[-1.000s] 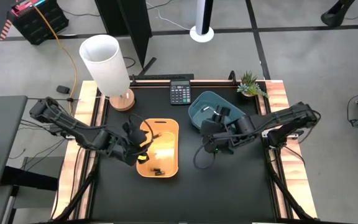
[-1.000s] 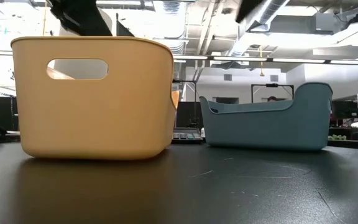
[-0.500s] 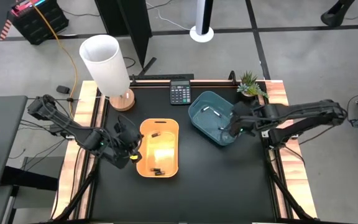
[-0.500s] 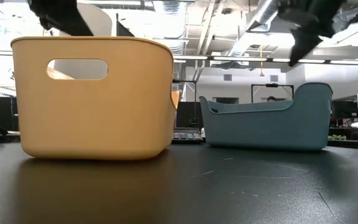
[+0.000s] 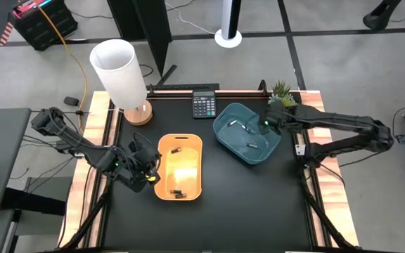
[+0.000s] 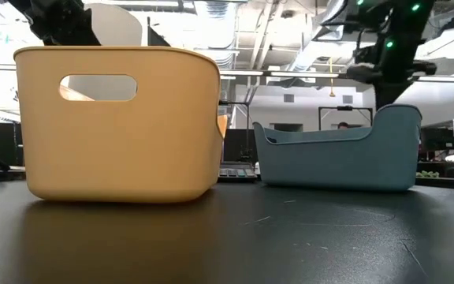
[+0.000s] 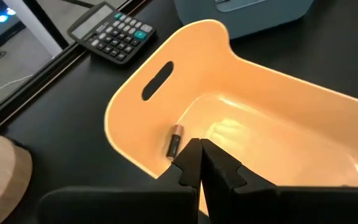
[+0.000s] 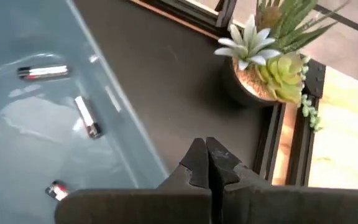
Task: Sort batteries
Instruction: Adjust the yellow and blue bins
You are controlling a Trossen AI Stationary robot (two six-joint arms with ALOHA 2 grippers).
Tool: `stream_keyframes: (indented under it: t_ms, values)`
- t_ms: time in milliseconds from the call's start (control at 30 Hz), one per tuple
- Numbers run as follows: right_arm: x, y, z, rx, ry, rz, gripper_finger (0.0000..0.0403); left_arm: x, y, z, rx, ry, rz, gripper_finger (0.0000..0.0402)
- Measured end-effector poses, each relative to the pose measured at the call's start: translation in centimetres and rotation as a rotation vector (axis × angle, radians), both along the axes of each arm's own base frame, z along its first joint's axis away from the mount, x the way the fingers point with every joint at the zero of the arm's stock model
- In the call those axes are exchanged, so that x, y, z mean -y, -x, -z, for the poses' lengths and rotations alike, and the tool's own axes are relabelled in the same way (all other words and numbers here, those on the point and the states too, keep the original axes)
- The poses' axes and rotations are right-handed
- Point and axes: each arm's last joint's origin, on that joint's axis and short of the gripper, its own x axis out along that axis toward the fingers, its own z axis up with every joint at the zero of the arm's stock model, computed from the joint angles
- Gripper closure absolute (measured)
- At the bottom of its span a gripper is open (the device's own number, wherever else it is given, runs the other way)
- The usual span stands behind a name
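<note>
The yellow bin (image 5: 179, 168) holds dark batteries, one near its far end (image 7: 174, 140) and some at its near end (image 5: 179, 193). The blue bin (image 5: 245, 132) holds white batteries (image 8: 87, 116). My left gripper (image 7: 199, 163) is shut and empty, above the table just left of the yellow bin's left wall (image 5: 147, 172). My right gripper (image 8: 207, 159) is shut and empty, above the blue bin's far right rim (image 5: 265, 125). In the low view, both grippers show above the bins' rims: the left (image 6: 53, 20) and the right (image 6: 388, 47).
A black calculator (image 5: 204, 105) lies at the table's far edge. A small potted plant (image 5: 284, 96) stands at the far right corner, close to my right gripper. A white lamp on a wooden base (image 5: 123, 74) stands at the far left.
My right gripper has gone from high above the blue bin's near left part toward the far right, across the blue bin to its far right rim. My left gripper has drawn back from over the yellow bin toward the table's left edge, just outside the bin's wall.
</note>
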Motion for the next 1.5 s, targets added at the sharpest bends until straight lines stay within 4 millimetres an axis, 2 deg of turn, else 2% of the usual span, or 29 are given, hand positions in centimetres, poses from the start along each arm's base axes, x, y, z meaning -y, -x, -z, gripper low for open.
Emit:
stream_keyframes:
  t_ms: [333,600,833,1000,1500]
  values:
    - [4.3,-1.3,2.3,-0.081,-0.131,0.0,0.0403,0.1,-0.1,-0.1,-0.001,-0.009,0.015,0.04]
    - [4.6,-2.5,3.9,-0.108,-0.246,-0.05,0.0403,0.5,0.2,0.0,-0.008,-0.013,0.043,0.04]
    - [3.1,-3.6,4.5,-0.087,-0.339,-0.124,0.0403,0.6,0.2,0.0,-0.008,-0.013,0.046,0.04]
    - [1.6,-4.1,4.5,-0.097,-0.345,-0.174,0.0403,0.6,0.2,0.0,-0.007,-0.012,0.046,0.04]
    - [-4.3,-5.5,4.5,-0.077,-0.382,-0.33,0.0403,0.6,0.2,0.0,-0.007,-0.013,0.045,0.04]
